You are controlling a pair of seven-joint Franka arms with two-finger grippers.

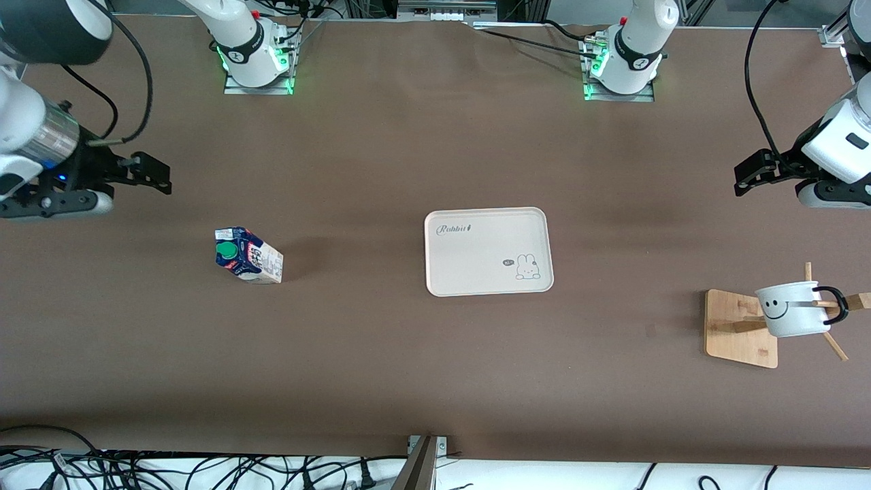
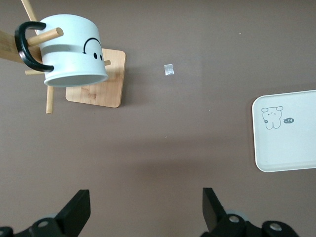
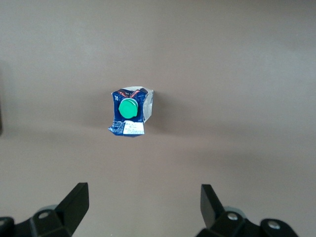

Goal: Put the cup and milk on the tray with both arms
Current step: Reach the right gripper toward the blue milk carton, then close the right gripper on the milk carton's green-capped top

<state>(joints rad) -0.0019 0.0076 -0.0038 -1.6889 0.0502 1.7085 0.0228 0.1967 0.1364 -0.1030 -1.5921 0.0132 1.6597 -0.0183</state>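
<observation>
The milk (image 1: 248, 255) stands upright on the table toward the right arm's end, its green cap on top; the right wrist view shows the milk (image 3: 129, 111) from above. My right gripper (image 1: 155, 174) hangs open over bare table, apart from the carton, and the right gripper (image 3: 144, 207) holds nothing. The cup (image 1: 793, 309) hangs by its black handle on a wooden stand toward the left arm's end. In the left wrist view the cup (image 2: 71, 49) is tilted on a peg. My left gripper (image 1: 748, 174) is open and empty over the table's end; the left gripper (image 2: 146, 210) is well apart from the cup. The tray (image 1: 476, 272) lies mid-table, bare.
The wooden stand's square base (image 1: 738, 330) and sticking-out pegs surround the cup. A small pale scrap (image 2: 169, 69) lies on the table between the stand and the tray (image 2: 291, 153). Cables run along the table edge nearest the front camera.
</observation>
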